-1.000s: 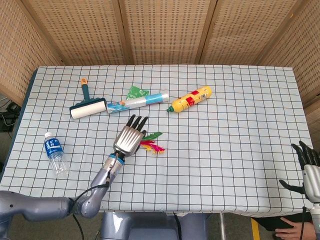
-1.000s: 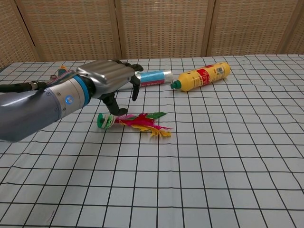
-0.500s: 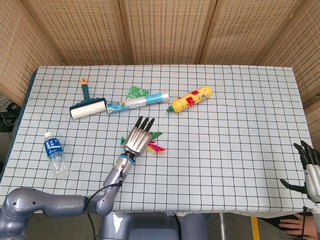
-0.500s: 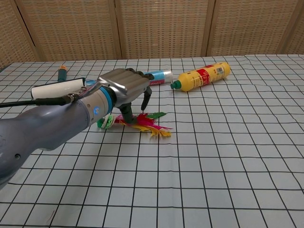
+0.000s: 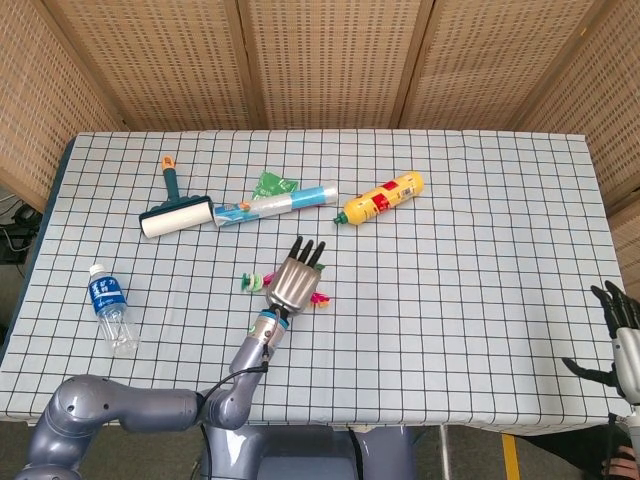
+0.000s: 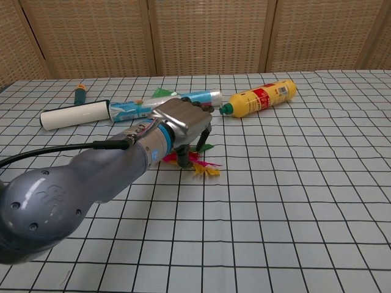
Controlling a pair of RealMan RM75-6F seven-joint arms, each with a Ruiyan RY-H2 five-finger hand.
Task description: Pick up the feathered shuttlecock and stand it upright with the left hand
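Woven rattan screens back a table under a white cloth with a black grid [image 5: 480, 300], where loose things lie flat on their sides: a white lint roller with a teal handle [image 5: 176, 212], a yellow squeeze bottle [image 5: 381, 198], a blue-and-white tube [image 5: 275, 204], a small clear water bottle [image 5: 108, 305]. Left hand [image 5: 296, 279] hovers palm down over the shuttlecock with pink, yellow and green feathers [image 6: 200, 165], which lies flat mid-table, its green base [image 5: 250, 283] poking out beside the wrist. Its fingers point away from the robot, drooping toward the feathers; whether they touch cannot be told, and nothing looks gripped. Right hand [image 5: 620, 345] hangs off the table's edge, fingers apart, holding nothing.
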